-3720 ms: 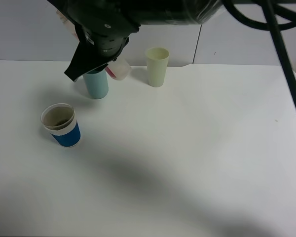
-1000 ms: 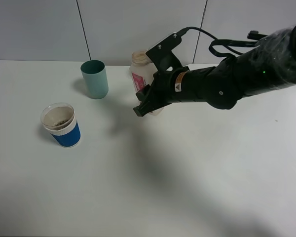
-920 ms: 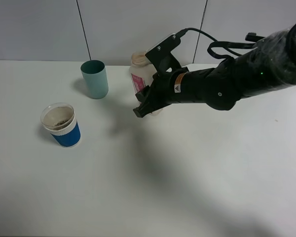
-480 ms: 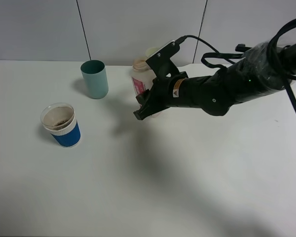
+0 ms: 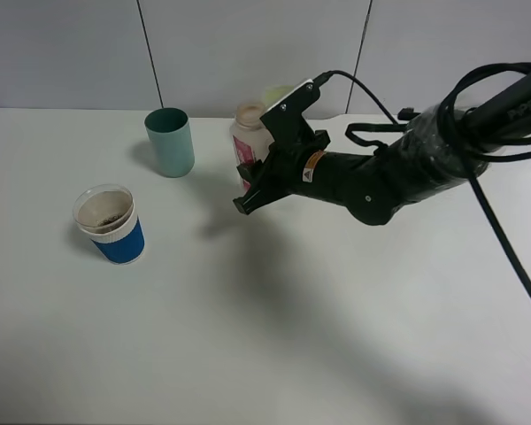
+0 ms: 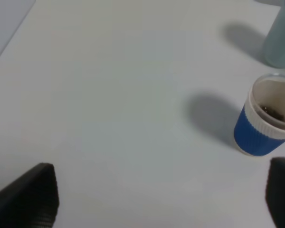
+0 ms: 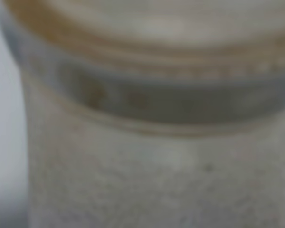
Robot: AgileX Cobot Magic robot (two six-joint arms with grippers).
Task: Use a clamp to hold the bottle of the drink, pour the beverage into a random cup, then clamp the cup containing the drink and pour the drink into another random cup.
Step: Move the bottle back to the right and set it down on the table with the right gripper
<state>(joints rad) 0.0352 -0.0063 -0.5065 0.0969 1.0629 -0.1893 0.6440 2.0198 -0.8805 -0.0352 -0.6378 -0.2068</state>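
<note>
The bottle [image 5: 247,133] is upright at far centre of the desk [image 5: 336,310], with the right tool [image 5: 252,190] against it; I cannot tell whether it grips. The left tool [image 6: 156,199] gapes wide, empty. The beverage [image 6: 274,112] lies in the blue-sleeved cup [image 5: 111,226], near left, so the first pour looks done. Next: leave the bottle and reach for that cup.

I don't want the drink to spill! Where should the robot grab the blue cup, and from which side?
Best around the blue sleeve of the blue cup, coming in level from the side. It stands upright with an open top and a little brown drink inside, so a sideways grip on the round wall should keep it steady.
</note>
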